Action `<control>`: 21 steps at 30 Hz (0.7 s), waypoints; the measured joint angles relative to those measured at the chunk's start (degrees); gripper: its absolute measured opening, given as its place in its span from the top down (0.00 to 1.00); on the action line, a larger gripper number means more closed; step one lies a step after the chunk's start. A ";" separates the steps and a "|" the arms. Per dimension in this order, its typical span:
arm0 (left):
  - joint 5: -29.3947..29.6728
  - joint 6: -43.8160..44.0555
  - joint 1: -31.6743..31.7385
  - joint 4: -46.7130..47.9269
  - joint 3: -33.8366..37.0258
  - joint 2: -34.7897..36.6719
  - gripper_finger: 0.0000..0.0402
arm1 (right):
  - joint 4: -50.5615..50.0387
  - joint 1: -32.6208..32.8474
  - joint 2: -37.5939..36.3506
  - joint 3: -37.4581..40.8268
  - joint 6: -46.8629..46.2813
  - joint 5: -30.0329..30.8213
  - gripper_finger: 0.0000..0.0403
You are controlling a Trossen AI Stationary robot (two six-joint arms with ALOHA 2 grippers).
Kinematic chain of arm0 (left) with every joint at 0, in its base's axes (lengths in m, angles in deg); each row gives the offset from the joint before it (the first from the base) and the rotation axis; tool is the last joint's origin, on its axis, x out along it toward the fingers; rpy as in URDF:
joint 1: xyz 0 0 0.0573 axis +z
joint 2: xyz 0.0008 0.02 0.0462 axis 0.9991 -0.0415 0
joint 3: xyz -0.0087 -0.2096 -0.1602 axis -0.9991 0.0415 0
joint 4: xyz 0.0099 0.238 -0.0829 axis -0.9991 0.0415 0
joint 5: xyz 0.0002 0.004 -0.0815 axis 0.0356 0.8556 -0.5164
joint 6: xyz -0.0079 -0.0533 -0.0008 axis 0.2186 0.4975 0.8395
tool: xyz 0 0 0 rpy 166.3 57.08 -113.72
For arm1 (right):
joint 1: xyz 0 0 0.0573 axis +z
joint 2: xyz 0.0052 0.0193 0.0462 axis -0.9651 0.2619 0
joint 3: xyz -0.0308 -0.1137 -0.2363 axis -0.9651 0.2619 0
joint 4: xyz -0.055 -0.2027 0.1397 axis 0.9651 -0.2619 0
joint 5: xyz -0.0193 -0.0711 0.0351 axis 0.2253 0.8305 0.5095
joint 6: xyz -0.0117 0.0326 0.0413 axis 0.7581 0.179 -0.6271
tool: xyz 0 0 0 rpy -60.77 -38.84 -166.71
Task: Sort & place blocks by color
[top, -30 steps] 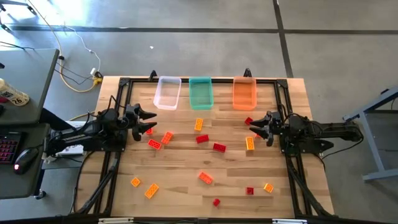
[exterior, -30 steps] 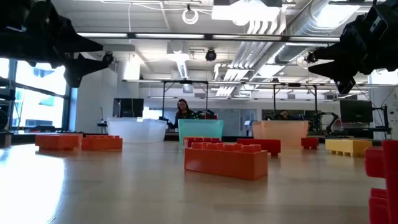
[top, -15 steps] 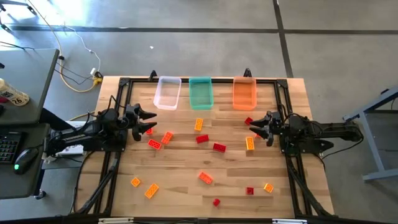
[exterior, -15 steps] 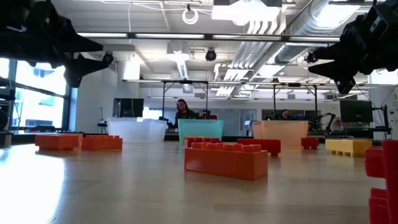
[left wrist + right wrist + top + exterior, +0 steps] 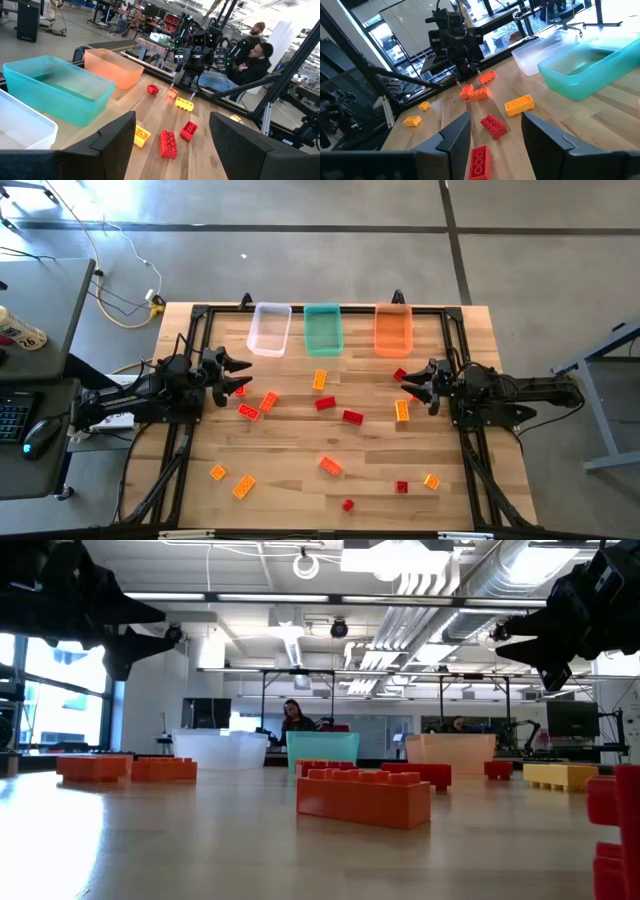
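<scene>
While both arms hang above the wooden counter (image 5: 300,490), neither one carries anything. The left gripper (image 5: 238,376) sits over the counter's left side, its fingers (image 5: 117,137) spread apart with only air between them; two orange blocks (image 5: 268,401) and a red one (image 5: 248,412) lie just ahead of it. The right gripper (image 5: 412,385) sits over the right side, its fingers (image 5: 454,135) also parted and empty, near a yellow-orange block (image 5: 402,410) and a small red block (image 5: 400,375).

Along the far edge of the counter stand three bins in a row: a clear bin (image 5: 269,328), a teal bin (image 5: 322,329) and an orange bin (image 5: 393,330). No block shows inside any of them in the high view.

All the blocks are scattered loose on the counter. Near the middle lie a yellow-orange oblong block (image 5: 320,380), a red block (image 5: 324,403) and another red block (image 5: 352,417). Closer to the near edge are an orange block (image 5: 331,466), two yellow-orange blocks at the left (image 5: 243,486), a small red block (image 5: 348,504), another red one (image 5: 402,487) and a yellow-orange one (image 5: 431,481).

From table height, an orange-red oblong block (image 5: 363,798) fills the foreground. A person (image 5: 293,720) sits in the room behind the bins, and two more people (image 5: 252,55) show beyond the right arm.
</scene>
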 joint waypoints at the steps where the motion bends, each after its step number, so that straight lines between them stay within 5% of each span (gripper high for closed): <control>1: 0.00 0.00 0.01 0.00 0.00 -0.02 0.39 | 0.00 0.00 -0.01 -0.01 0.00 -0.01 0.60; 10: -0.01 0.70 0.01 0.00 -0.01 -0.02 0.39 | 0.00 -0.01 -0.02 0.00 0.00 0.00 0.60; 21: 0.86 13.09 -0.01 -0.49 -0.01 0.00 0.39 | 0.00 0.01 -0.02 0.00 0.00 -0.01 0.60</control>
